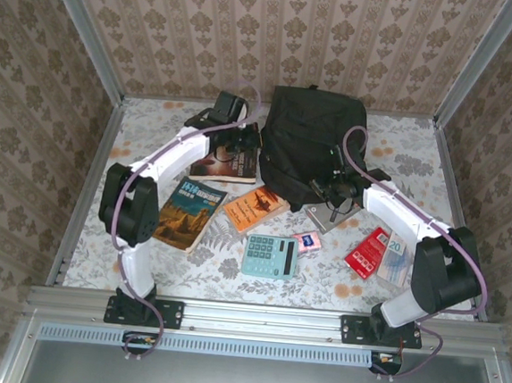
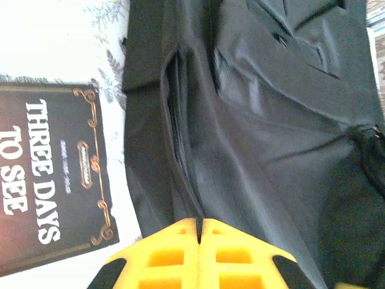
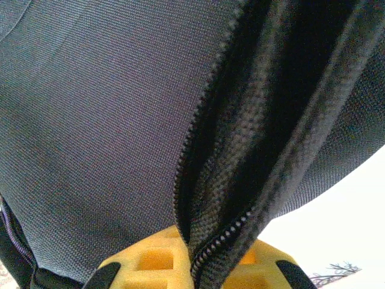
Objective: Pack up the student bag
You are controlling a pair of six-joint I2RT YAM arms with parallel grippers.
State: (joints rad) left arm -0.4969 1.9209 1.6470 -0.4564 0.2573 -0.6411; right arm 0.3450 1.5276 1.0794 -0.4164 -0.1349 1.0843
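The soft, floppy student bag [image 1: 307, 142], upper centre, likely handles best by its zip edge [image 3: 224, 236], pinched in the right hand [image 3: 194, 244]; left hand [image 2: 200, 223] clenched.

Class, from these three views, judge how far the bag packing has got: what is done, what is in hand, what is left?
Done: the student bag has its zip gaping open. In hand: the right gripper pinches the zip edge; the left gripper is shut at the bag's side. Left: all the packing, since the Three Days to See book, calculator and red booklet lie on the table.
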